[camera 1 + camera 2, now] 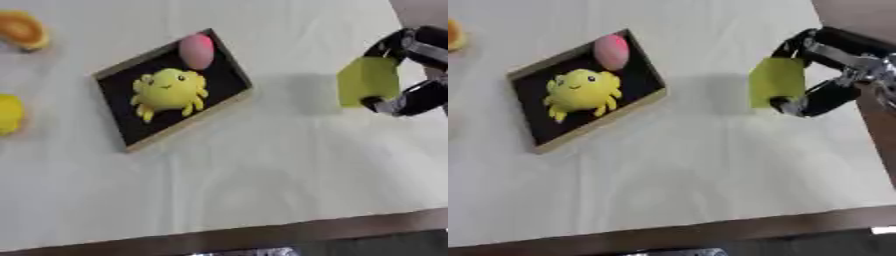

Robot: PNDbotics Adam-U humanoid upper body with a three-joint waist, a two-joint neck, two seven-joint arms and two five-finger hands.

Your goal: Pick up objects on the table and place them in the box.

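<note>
Here, at the far left edge of the table (262, 170) lie an orange thing (22, 30) and, below it, a yellow thing (9, 114), both partly cut off. More to the right is the box (232, 67), a shallow tray with a black inside, lying askew. In it rests a yellow crab toy (170, 91), and a pink egg shape (197, 50) is at its upper corner. Well apart, to the right, the right hand (833, 75) holds a yellow-green block (776, 89) above the table, fingers and thumb curled around it.
</note>
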